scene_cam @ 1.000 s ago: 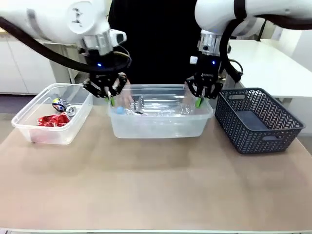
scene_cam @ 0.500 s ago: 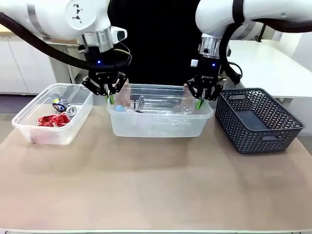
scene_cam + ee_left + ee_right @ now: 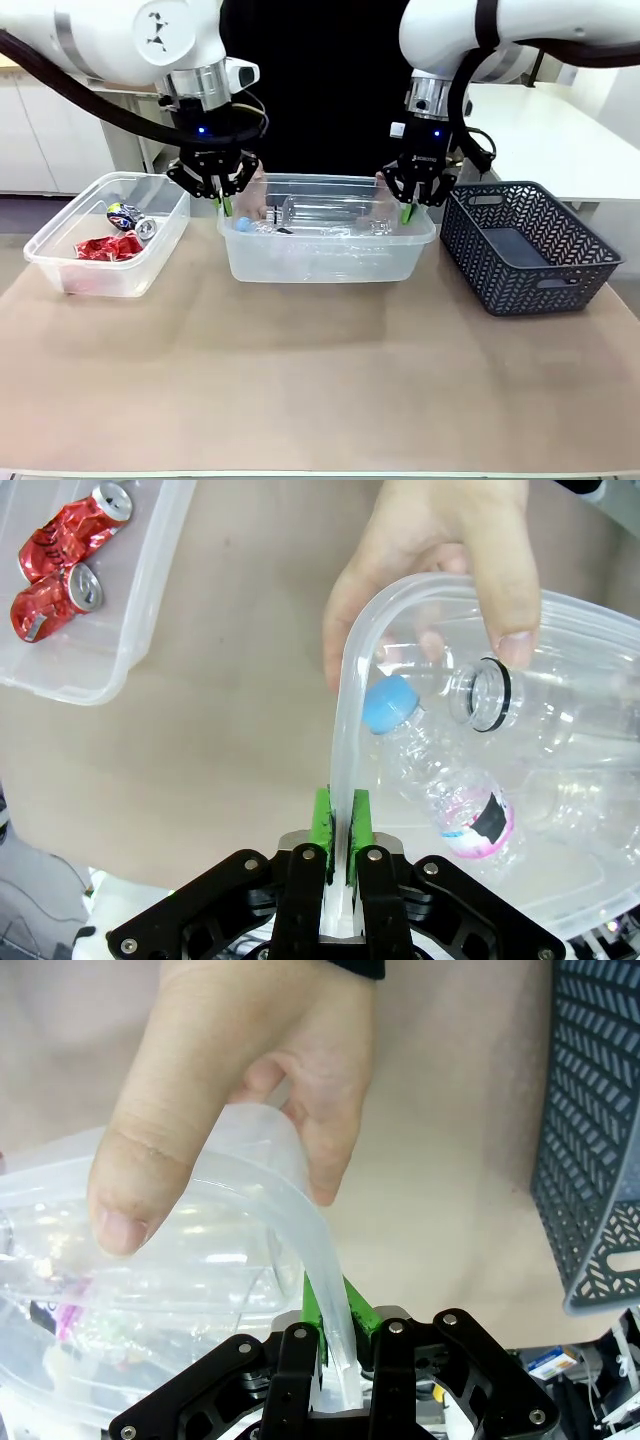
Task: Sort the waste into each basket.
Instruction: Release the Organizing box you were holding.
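The middle clear basket [image 3: 320, 264] holds clear plastic bottles [image 3: 325, 213]. My left gripper [image 3: 222, 204] is shut on its left rim [image 3: 349, 710], and my right gripper [image 3: 407, 209] is shut on its right rim [image 3: 300, 1210]. A person's hands [image 3: 440, 550] [image 3: 240, 1070] grip the far corners of the same basket. Inside it lie a blue-capped bottle [image 3: 445, 785] and an uncapped bottle [image 3: 545, 715]. The left clear basket [image 3: 60, 262] holds crushed red cans [image 3: 108, 246] [image 3: 60, 570] and a black-blue can [image 3: 124, 213].
A dark grey lattice basket [image 3: 530, 250] [image 3: 600, 1130] stands at the right, close to the middle basket. The tan tabletop [image 3: 320, 380] stretches bare in front of all three containers. The person stands right behind the middle basket.
Both grippers and the middle basket have stayed in place, with the person's hands still on its far corners.
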Controlling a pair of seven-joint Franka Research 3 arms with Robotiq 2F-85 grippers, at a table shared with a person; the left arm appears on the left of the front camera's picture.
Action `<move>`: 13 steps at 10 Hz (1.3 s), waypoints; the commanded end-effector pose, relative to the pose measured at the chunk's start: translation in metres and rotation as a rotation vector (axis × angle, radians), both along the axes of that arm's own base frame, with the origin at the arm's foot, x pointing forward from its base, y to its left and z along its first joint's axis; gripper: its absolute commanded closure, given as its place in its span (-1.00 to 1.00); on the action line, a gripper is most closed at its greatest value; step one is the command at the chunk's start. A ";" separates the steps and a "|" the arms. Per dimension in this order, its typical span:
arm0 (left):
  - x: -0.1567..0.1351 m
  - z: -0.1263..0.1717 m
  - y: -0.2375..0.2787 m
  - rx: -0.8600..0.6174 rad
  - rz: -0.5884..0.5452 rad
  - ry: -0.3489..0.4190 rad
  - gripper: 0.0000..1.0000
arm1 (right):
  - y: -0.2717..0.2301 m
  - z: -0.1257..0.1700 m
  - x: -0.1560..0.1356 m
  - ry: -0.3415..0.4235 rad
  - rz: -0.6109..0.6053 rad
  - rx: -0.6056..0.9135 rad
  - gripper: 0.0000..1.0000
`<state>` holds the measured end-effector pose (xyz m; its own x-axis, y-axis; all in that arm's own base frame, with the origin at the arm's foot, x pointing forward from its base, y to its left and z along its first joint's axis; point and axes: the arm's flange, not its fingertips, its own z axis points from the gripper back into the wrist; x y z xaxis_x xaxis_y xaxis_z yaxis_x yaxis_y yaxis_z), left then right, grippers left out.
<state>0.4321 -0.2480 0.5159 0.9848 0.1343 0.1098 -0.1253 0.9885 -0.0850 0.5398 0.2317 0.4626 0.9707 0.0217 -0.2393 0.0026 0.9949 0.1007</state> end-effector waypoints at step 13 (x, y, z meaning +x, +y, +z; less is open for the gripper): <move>-0.028 0.033 0.047 -0.332 -0.060 -0.194 -1.00 | -0.093 0.043 -0.068 -0.383 0.076 0.606 -1.00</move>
